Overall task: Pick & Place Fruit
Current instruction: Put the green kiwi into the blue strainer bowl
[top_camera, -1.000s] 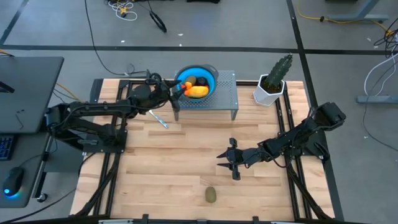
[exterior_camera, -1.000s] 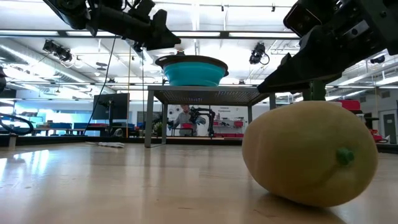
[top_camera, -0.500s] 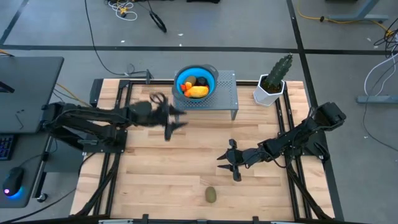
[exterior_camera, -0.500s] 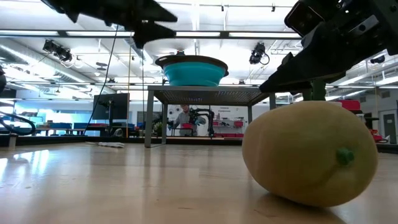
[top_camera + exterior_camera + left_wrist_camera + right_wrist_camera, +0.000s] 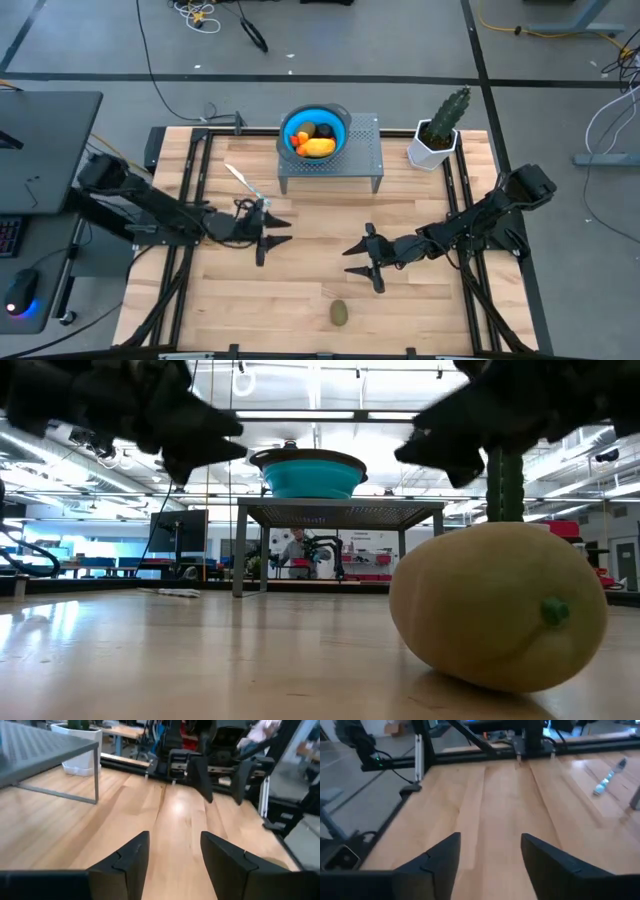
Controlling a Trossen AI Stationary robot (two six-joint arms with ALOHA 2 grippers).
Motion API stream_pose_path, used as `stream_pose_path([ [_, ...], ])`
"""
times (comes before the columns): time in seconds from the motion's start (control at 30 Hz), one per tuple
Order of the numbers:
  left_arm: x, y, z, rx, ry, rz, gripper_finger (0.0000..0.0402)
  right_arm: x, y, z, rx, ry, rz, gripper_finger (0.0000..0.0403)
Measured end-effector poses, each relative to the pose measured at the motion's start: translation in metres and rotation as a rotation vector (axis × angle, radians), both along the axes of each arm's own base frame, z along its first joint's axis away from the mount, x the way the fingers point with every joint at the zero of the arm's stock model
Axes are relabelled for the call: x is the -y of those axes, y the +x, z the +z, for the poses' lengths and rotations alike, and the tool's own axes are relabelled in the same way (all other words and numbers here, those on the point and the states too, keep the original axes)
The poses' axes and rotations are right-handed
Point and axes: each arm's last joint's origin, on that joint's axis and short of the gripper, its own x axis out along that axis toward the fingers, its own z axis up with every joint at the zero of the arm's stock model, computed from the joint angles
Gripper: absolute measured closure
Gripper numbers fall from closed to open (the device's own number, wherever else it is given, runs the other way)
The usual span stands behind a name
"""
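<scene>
The blue bowl (image 5: 333,122) sits on a grey perforated stand (image 5: 365,155) at the table's far side. In it lie the yellow-orange oblong (image 5: 319,147), a dark ball (image 5: 325,130), an olive-brown oval (image 5: 308,130) and small orange-red balls (image 5: 297,138). A second olive-brown oval (image 5: 340,313) lies on the wood near the near edge and looms large in the low view (image 5: 498,605). My left gripper (image 5: 276,232) hovers open left of centre, empty (image 5: 172,855). My right gripper (image 5: 357,264) hovers open just far of that oval, empty (image 5: 490,855).
A slim white-and-blue stick (image 5: 245,185) lies on the wood between the stand and my left gripper, also seen from my right wrist (image 5: 607,780). A green cactus in a white pot (image 5: 440,128) stands at the far right. Bare wood lies between the two grippers.
My left gripper has drawn back from the bowl's rim, swinging toward the near edge and down to a spot left of centre, fingers still apart. My right gripper has shifted slightly toward the left. The oval on the table has not moved.
</scene>
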Motion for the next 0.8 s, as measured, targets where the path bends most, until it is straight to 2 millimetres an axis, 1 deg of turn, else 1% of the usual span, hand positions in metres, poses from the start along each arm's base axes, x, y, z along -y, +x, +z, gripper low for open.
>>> stream_pose_path([
  [0.1,0.004,-0.007,-0.015,0.013,-0.019,-0.004,0.022,-0.01,0.006,0.01,0.031,-0.005,0.027,0.0155],
  [0.17,0.007,-0.005,-0.018,0.038,-0.029,-0.012,0.0222,-0.018,0.013,0.014,0.041,-0.013,0.044,0.014],
  [0.27,0.009,-0.003,-0.026,0.016,-0.013,-0.022,0.0223,-0.031,0.024,0.018,0.043,-0.009,0.063,0.0124],
  [0.4,0.011,0.001,-0.034,-0.01,-0.014,-0.025,0.0223,-0.052,0.036,0.006,-0.043,-0.036,0.097,0.0114],
  [0.5,0.012,0.002,-0.042,-0.044,-0.029,-0.022,0.0223,-0.065,0.039,-0.001,-0.093,-0.036,0.118,0.0106],
  [0.7,0.017,0.001,-0.047,-0.068,-0.029,-0.041,0.0223,-0.085,0.038,-0.007,-0.122,0.044,0.134,0.008],
  [0.8,0.019,0.001,-0.045,-0.051,-0.036,-0.06,0.0223,-0.092,0.035,-0.012,-0.143,0.092,0.115,0.0065],
])
